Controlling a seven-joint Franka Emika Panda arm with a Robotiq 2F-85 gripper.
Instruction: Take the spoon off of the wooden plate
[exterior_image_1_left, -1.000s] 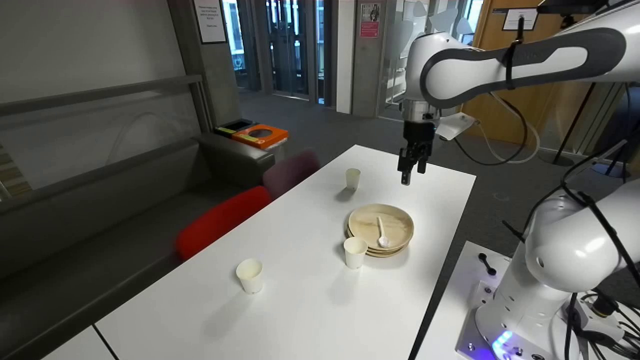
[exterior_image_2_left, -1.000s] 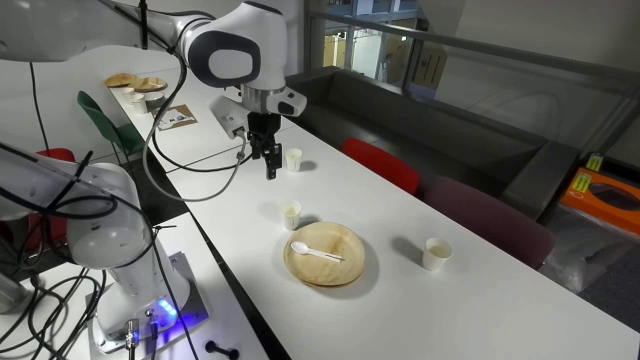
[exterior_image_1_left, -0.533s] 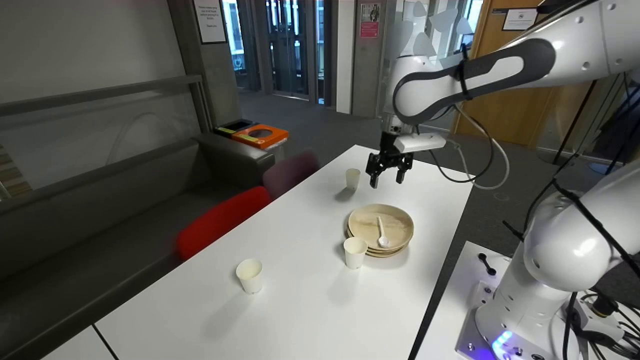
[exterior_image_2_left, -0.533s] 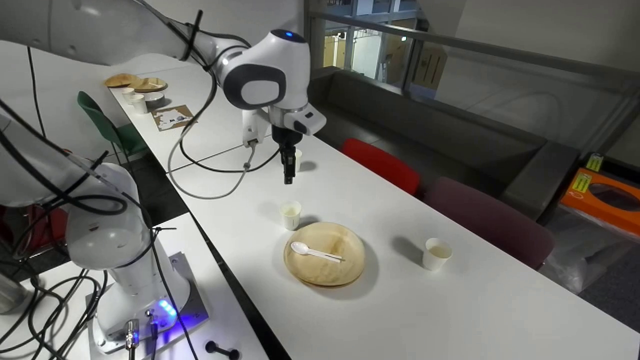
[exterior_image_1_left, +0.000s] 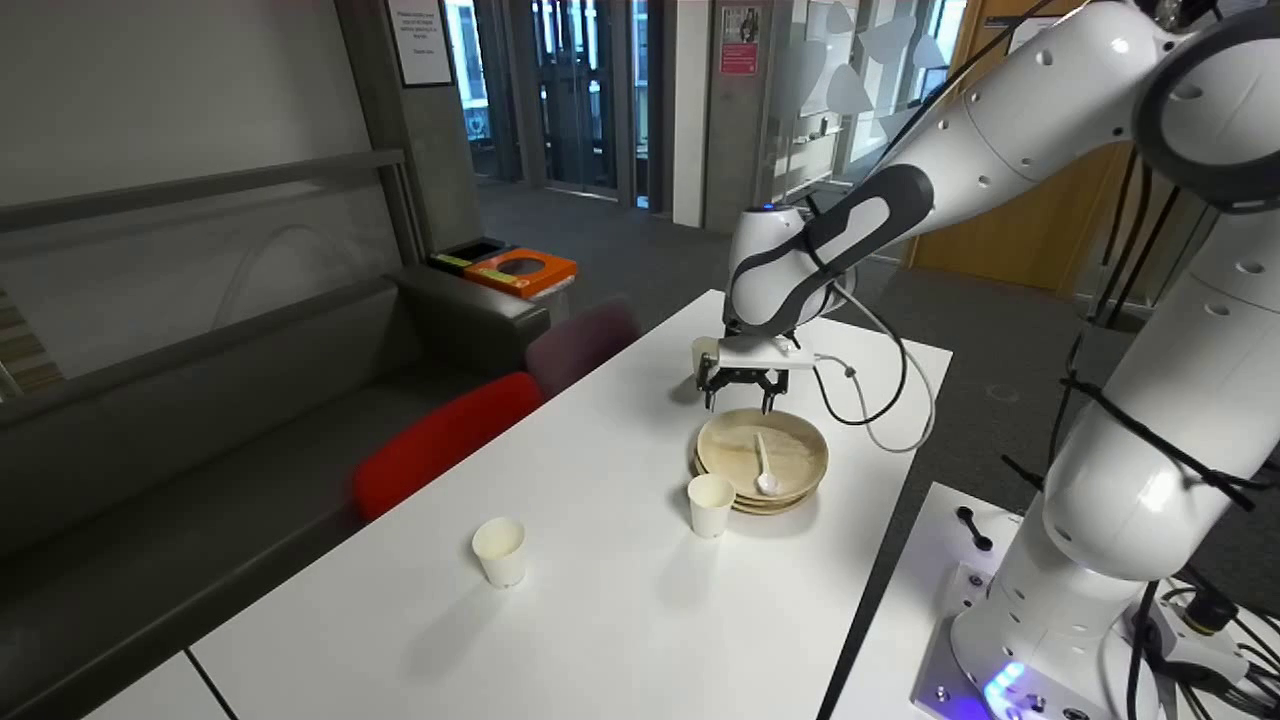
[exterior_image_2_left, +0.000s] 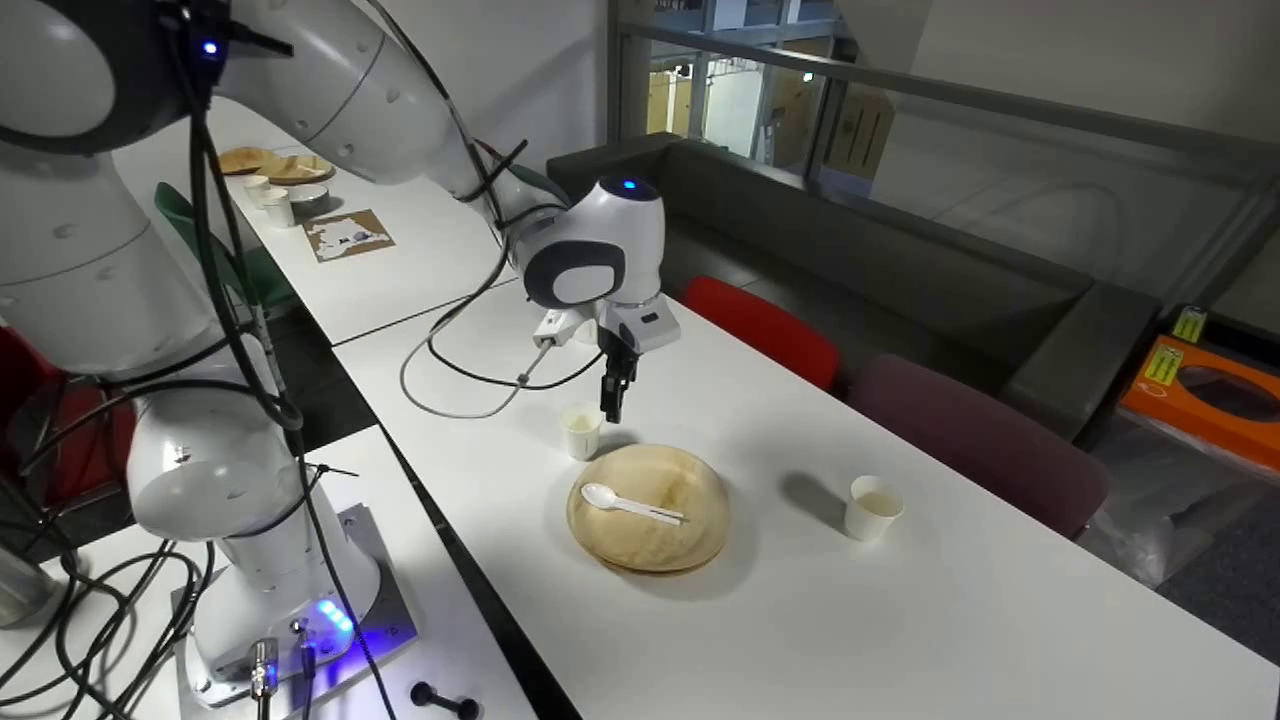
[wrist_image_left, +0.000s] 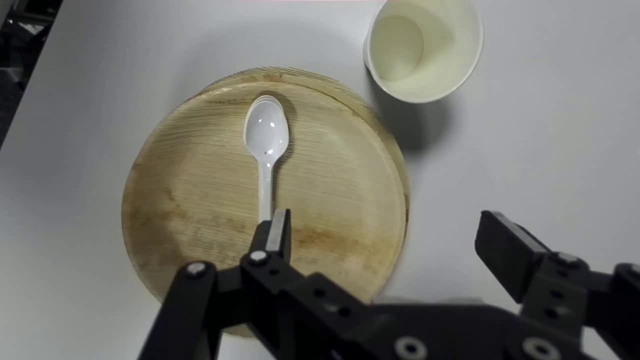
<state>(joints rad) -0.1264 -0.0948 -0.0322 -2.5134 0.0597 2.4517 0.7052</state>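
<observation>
On the plate (wrist_image_left: 345, 190) lies the spoon (wrist_image_left: 266, 131), its hollow face up and its bowl near the rim. Several edges show at the tip of the bowl, and in an exterior view the handle (exterior_image_2_left: 640, 508) ends in two strips; whether more than one spoon lies nested, I cannot tell. Rims of other plates (exterior_image_1_left: 765, 508) show beneath, and the stack sits on the table (exterior_image_1_left: 600, 640). Above the table, at the end of the arm (exterior_image_1_left: 1010, 125), hangs the gripper (exterior_image_1_left: 739, 406), its fingers (wrist_image_left: 506, 252) set wide apart, up off the spoon. In the wrist view one finger hides the lower end of the handle, while the other shows past the plate's rim, over the table. Just beside the plate stands a cup (wrist_image_left: 430, 55), upright. A second cup (exterior_image_1_left: 500, 552) and a third cup (exterior_image_2_left: 873, 510), both upright, stand farther off, on opposite sides of the plate; in both exterior views the arm's end partly covers one or other of them. Along the far edge of the table stand a red chair (exterior_image_1_left: 450, 440) and a purple chair (exterior_image_1_left: 583, 345), with the sofa (exterior_image_1_left: 200, 430) behind them
</observation>
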